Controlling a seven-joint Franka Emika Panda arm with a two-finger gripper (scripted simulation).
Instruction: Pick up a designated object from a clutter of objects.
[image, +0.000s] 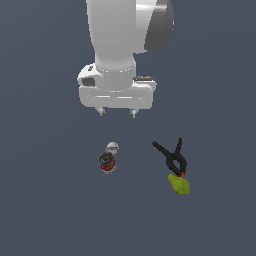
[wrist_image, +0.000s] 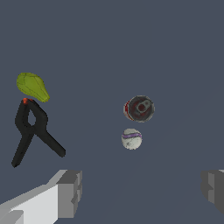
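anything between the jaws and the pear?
Nothing visible in between. The gripper hangs open above the can and ball. The pear lies apart, toward the exterior view's right, with the black clamp tip against it.

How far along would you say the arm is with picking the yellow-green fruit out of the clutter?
Nothing looks done yet: the fruit lies on the surface against the black clamp's red tip. The gripper hangs open and empty above, nearer the can and white ball. Moving over, descending, gripping and lifting all remain.
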